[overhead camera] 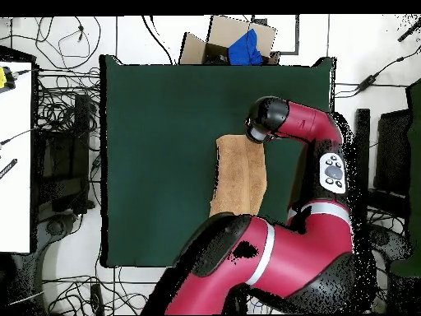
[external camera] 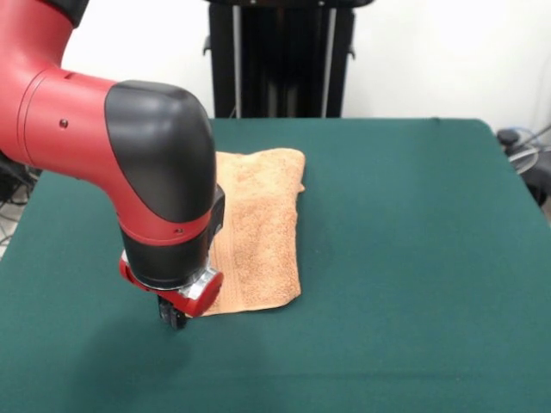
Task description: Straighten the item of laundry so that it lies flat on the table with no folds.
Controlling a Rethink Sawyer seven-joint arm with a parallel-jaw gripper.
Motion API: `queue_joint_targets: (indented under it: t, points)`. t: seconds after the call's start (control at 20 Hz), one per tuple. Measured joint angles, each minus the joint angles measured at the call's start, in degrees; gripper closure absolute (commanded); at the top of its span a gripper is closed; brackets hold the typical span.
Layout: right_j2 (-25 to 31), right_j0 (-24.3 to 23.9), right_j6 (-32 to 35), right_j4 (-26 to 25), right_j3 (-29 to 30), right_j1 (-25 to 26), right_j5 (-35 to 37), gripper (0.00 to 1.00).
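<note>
- Orange-tan terry towel (external camera: 258, 228), folded into a narrow strip, lying on dark green felt-like table (external camera: 413, 258), toward the side nearest the arm in the overhead view.
- Red and black arm's gripper (external camera: 174, 315) low at the strip's near corner; grip state impossible to tell, tips mostly hidden under the wrist.
- Best handled by pinching only the top layer at that corner, then peeling sideways, low and slow.
- Count: one towel, one table, one gripper.

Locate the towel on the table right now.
In the front view the towel lies left of centre on the green table, folded into a long strip; the pincer is down at its near-left corner.
</note>
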Motion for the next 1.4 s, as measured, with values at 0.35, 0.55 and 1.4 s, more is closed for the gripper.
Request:
queue_joint_targets:
  t: [0.35, 0.55, 1.4]
  points:
    - [-0.1, 0.2, 0.0, -1.1, 0.0, -0.2, -0.2, 0.00]
    - [-0.3, -0.2, 0.0, -1.9, 0.0, -0.5, -0.2, 0.00]
    - [4.6, -4.6, 0.0, -1.7, 2.3, -1.4, -0.5, 0.00]
